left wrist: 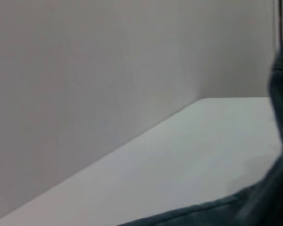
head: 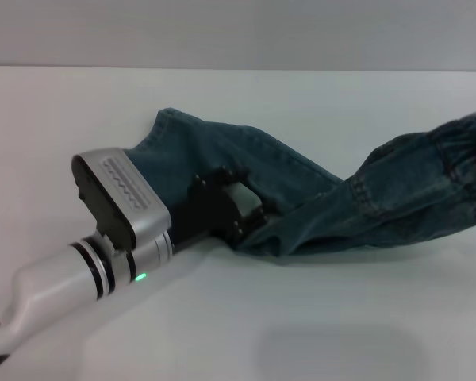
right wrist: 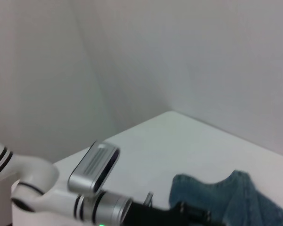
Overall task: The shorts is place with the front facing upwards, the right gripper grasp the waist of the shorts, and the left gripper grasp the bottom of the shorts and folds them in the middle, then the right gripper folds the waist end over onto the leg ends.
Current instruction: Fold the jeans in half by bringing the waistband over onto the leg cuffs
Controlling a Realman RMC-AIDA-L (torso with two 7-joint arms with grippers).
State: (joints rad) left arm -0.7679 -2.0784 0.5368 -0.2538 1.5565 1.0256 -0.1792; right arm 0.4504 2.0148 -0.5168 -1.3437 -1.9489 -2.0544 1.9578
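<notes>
Blue denim shorts (head: 301, 182) lie across the white table, twisted in the middle. The ruffled elastic waist (head: 460, 155) is at the right edge of the head view and looks raised off the table. One leg end (head: 165, 121) lies flat at the far left. My left gripper (head: 250, 225), green light on its wrist, is part open at the near leg hem, the bottom of the shorts. The right wrist view shows the left arm (right wrist: 94, 167) beside the denim (right wrist: 226, 197). Denim (left wrist: 278, 197) fills a corner of the left wrist view. The right gripper is out of view.
The white table (head: 341, 317) extends in front of the shorts, and a plain grey wall (head: 238, 32) stands behind it. A soft shadow lies on the table near the front edge.
</notes>
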